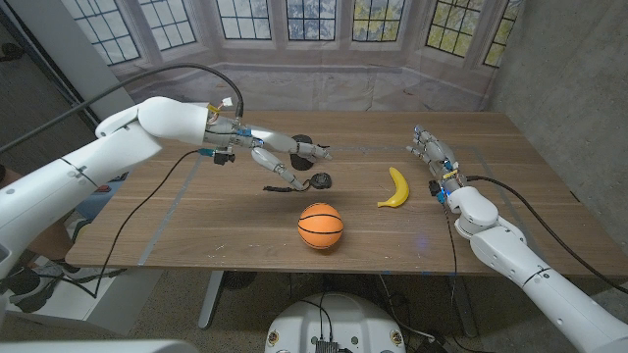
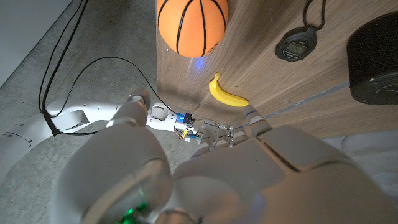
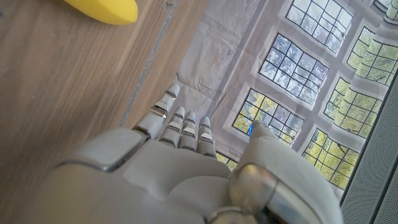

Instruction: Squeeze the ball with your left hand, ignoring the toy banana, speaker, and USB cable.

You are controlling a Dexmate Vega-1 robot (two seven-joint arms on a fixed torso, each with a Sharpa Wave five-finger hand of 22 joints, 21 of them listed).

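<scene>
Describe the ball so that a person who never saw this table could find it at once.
On the wooden table, look near the front edge, about the middle. The ball lies there, beside and nearer than the toy banana. It alone is round and orange with black lines, like a small basketball.

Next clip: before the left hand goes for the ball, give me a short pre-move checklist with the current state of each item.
1. Left hand holds nothing: ok, fingers apart above the table.
2. Ball free and reachable: ok, it sits alone near the front edge, nothing touching it.
3. Left hand lined up over the ball: not ok, it hovers farther back, near the small black device with a cord.
4. Path clear of the banana: ok, it lies to the ball's right, apart from it.
5. Right hand out of the way: ok, at the table's right side, holding nothing.
6. Speaker clear of the hand: cannot tell; it lies close by.
</scene>
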